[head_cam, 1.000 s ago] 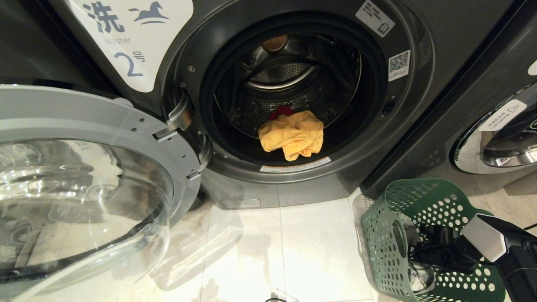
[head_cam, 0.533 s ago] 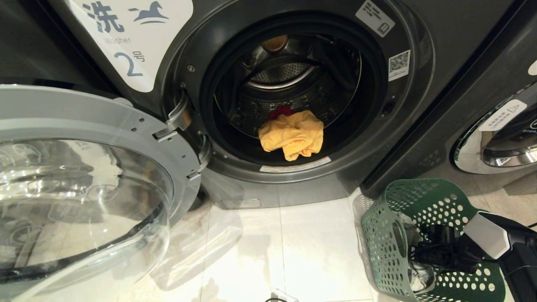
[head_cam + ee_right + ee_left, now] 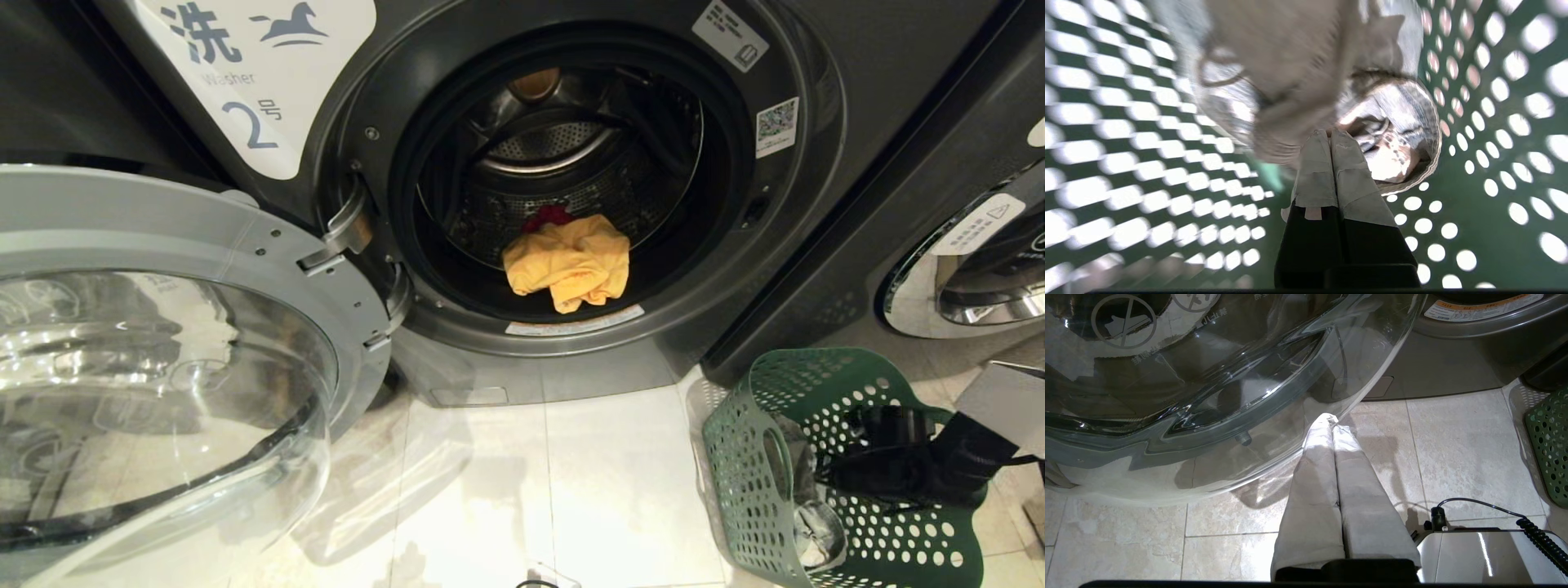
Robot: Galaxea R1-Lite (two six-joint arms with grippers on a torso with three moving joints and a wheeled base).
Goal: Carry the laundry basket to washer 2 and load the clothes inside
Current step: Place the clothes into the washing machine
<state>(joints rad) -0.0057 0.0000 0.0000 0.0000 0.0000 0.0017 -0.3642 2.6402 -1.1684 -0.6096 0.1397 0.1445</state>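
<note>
A robot faces a front-loading washer, seen from its head camera looking forward and down. Far left, the washer's round glass door [image 3: 155,359] stands swung fully open over the pale tiled floor [image 3: 531,490]. The left hand [image 3: 1332,424] hangs parked just beside the lower edge of that door, above the floor, its two cloth-covered fingers pressed together with nothing between them. Moving right, a white label with a large "2" [image 3: 253,82] marks the dark grey washer [image 3: 816,204]. Inside its drum [image 3: 563,163], a crumpled yellow garment [image 3: 571,261] lies at the front lip, and a small patch of red cloth [image 3: 547,216] shows just behind it. So two pieces appear to be loaded already. Further right, on the floor just beside the washer's lower right corner, stands the green perforated laundry basket [image 3: 759,490], which means the carrying part of the job looks done. A grey garment [image 3: 1290,73] is bunched at the bottom of the basket. The right hand [image 3: 1331,134] reaches down inside the basket, fingers closed together, with their tips raised above this grey cloth; whether any fabric is actually pinched cannot be told. At the far right edge, part of a neighbouring washer [image 3: 971,269] shows. What seems left is lifting the grey garment into the drum.
</note>
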